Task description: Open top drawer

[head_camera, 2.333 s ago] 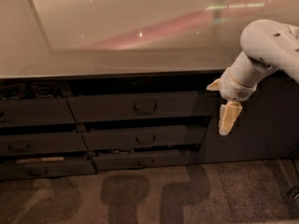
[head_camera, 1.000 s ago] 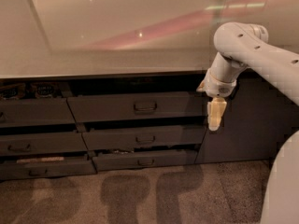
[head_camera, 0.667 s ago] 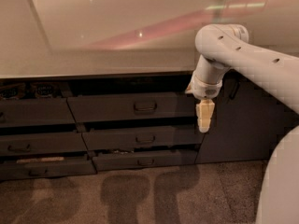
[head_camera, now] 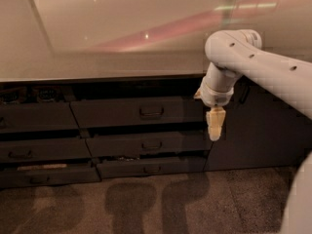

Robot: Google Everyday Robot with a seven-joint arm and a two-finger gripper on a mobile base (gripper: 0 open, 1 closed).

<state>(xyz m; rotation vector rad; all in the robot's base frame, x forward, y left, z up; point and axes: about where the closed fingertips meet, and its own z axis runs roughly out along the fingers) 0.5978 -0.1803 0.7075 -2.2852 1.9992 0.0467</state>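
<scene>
The top drawer [head_camera: 131,112] is a wide dark grey front under the countertop, with one small dark loop handle [head_camera: 151,112] at its centre. Its front looks flush with the cabinet. My gripper [head_camera: 214,130] hangs on the white arm, pointing down, at the drawer's right end. It is right of the handle and a little below it, level with the gap above the second drawer.
Two shallower drawers [head_camera: 152,144] with like handles sit below the top one. More drawers [head_camera: 34,117] stand at the left. A dark cabinet door [head_camera: 258,126] is at the right behind the arm. The pale countertop [head_camera: 107,57] runs above. Carpet floor [head_camera: 156,204] lies below.
The arm has swung left along the cabinet front, bringing the gripper from the cabinet door to the right end of the top drawer. The drawers have not moved.
</scene>
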